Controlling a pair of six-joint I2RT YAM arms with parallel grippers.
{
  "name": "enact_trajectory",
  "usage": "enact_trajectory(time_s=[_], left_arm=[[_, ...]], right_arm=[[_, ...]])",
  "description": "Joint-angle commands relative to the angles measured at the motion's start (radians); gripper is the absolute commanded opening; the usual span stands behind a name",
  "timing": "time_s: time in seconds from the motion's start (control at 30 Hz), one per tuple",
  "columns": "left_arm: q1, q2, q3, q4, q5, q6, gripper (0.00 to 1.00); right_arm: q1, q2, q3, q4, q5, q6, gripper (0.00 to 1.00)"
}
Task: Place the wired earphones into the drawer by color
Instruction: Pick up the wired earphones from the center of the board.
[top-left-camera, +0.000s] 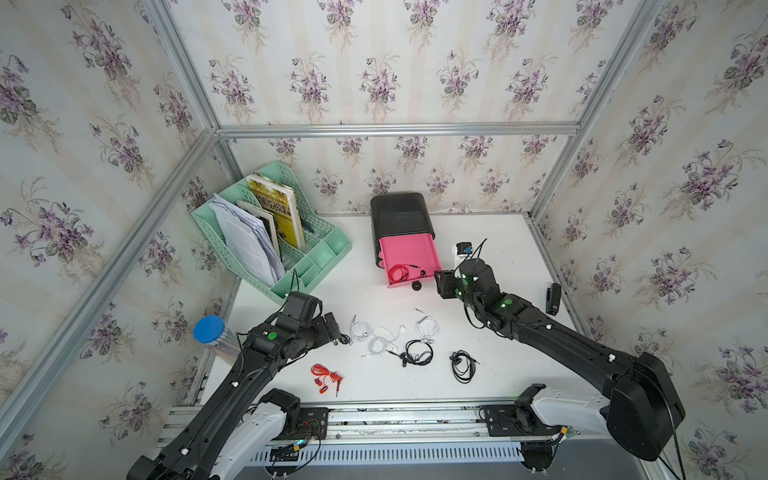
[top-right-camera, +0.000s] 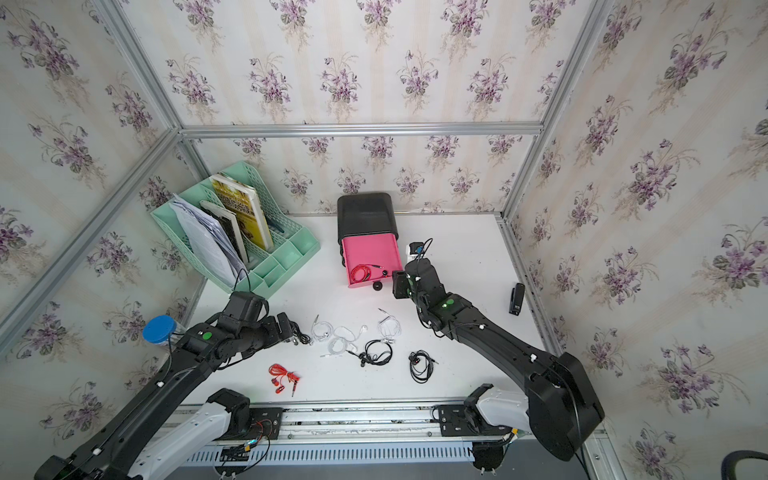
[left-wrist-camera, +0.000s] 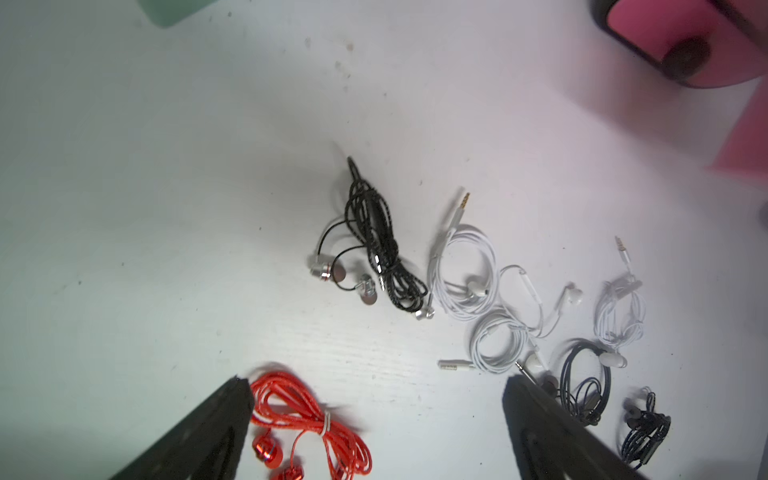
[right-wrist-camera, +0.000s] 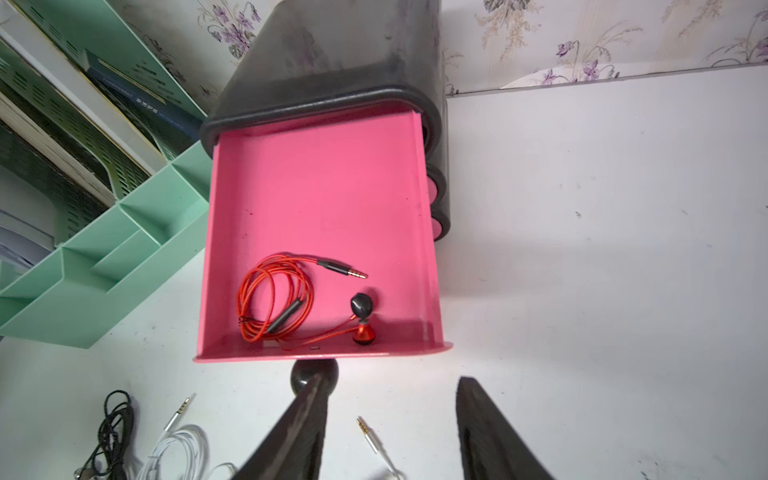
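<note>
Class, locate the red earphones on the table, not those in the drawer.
In both top views the red earphones lie near the front edge, left side, beside the left gripper.

I see the pink drawer (top-left-camera: 411, 249) pulled open at frame centre in both top views. One red earphone coil (top-left-camera: 398, 273) lies inside by its front lip, plug loose. A second red bundle (top-left-camera: 325, 376) sits lower centre-left on the surface (top-left-camera: 505, 349). In a row mid-frame: braided black bundle (left-wrist-camera: 374, 245), left white coil (top-left-camera: 359, 331), middle white coil (top-left-camera: 380, 345), right white coil (top-left-camera: 427, 328). The last touches the black loop (top-left-camera: 419, 353) below it. A black coil (top-left-camera: 463, 365) lies apart, lower right.
</note>
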Motion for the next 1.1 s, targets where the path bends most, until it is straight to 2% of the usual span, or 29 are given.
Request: enact_trajectory(time_s=[0.0,0.37,0.43,0.63,0.73,0.87,1.0,1.07], left_arm=[[0.0,0.003,-0.007,-0.103,0.003,-0.135,0.99],[0.0,-0.007,-0.115,-0.124,0.091,-0.301,1.0],[0.0,0.002,-0.114,-0.13,0.092,-0.298,0.96],[-0.002,0.035,-0.103,-0.109,0.082,-0.264,0.93],[-0.002,0.059,-0.122,-0.085,0.089,-0.264,0.95],[-0.001,0.106,-0.147,-0.033,0.11,-0.257,0.93],[-0.002,0.15,-0.159,0.008,0.124,-0.249,0.89],[-0.002,0.162,-0.159,0.014,0.123,-0.243,0.81]], right_arm=[[-0.008,-0.01,-0.016,0.039,0.031,-0.016,0.54],[-0.048,-0.085,-0.106,0.101,0.06,-0.029,0.55],[-0.054,-0.098,-0.118,0.106,0.052,-0.026,0.55],[-0.067,-0.131,-0.142,0.111,0.048,-0.021,0.55],[-0.074,-0.148,-0.153,0.116,0.054,-0.019,0.55],[-0.074,-0.167,-0.167,0.118,0.076,-0.021,0.55],[-0.074,-0.176,-0.176,0.121,0.099,-0.024,0.55],[-0.074,-0.177,-0.177,0.122,0.099,-0.024,0.55]])
